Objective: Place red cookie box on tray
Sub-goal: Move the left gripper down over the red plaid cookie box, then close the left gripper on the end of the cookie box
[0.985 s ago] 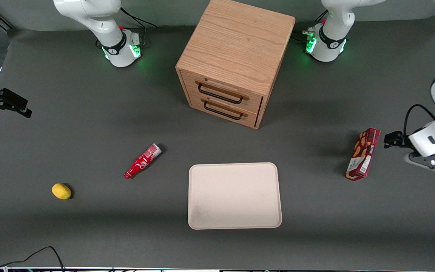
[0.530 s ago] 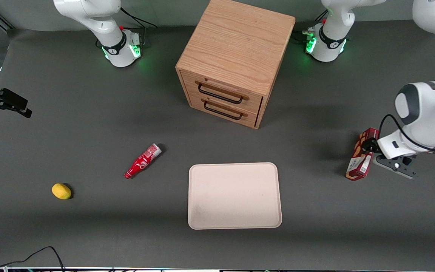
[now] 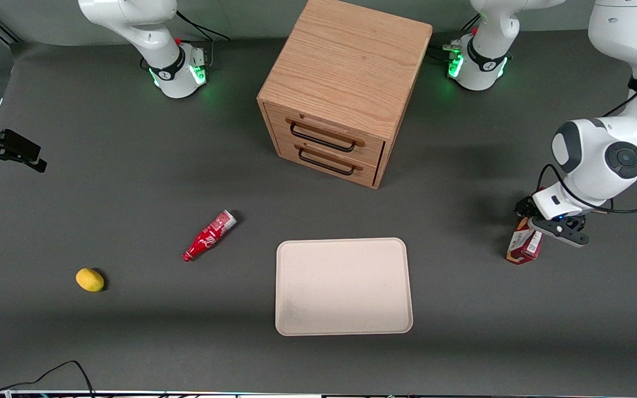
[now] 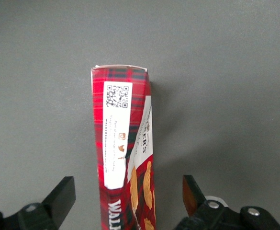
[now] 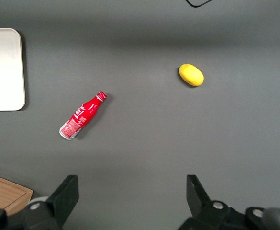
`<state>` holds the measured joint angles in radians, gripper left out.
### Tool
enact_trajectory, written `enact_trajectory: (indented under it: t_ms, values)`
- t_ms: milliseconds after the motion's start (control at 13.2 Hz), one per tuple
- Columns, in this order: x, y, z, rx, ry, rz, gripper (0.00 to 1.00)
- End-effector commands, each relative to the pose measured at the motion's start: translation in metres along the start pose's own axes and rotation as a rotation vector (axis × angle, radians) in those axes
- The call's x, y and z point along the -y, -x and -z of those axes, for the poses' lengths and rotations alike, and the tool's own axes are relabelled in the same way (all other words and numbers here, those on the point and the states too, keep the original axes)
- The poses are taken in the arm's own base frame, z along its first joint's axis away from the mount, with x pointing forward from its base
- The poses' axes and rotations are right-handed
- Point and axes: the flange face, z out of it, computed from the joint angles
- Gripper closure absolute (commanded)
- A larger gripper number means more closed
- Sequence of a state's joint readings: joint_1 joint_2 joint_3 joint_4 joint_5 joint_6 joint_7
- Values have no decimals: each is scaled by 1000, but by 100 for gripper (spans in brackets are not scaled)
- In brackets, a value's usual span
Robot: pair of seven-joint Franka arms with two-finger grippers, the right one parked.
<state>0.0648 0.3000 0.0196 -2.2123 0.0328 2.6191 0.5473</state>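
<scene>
The red cookie box lies on the grey table toward the working arm's end, its farther part hidden under my arm. In the left wrist view the red cookie box shows its plaid side, white label and cookie pictures. My left gripper hangs above the box; in the left wrist view my left gripper is open, one finger on each side of the box with a gap on both sides. The cream-beige tray lies bare near the table's middle, nearer to the front camera than the wooden cabinet.
A wooden two-drawer cabinet stands farther from the camera than the tray. A small red bottle and a yellow lemon lie toward the parked arm's end. Both show in the right wrist view, bottle and lemon.
My left arm has swung in from the working arm's end of the table and come over the cookie box, now covering its farther half. The box, tray and other things have not moved.
</scene>
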Motion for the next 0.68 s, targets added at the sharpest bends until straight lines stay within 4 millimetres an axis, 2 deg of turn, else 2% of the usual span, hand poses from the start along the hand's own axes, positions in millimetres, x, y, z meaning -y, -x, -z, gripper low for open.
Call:
enact_trajectory:
  t_ms: [0,152,227,303,379,455,530,606]
  values:
    - [3,4,-7,-12,-5,-16,0]
    - [7,6,-11,-20,-11,-21,0]
    - [9,8,-12,-19,-10,-23,4]
    - [9,8,-12,-18,-10,-23,19]
    - [10,8,-11,-20,-11,-23,64]
    - [10,8,-11,-20,-11,-21,92]
    - [10,8,-11,-20,-11,-21,100]
    - [10,8,-11,-20,-11,-21,100]
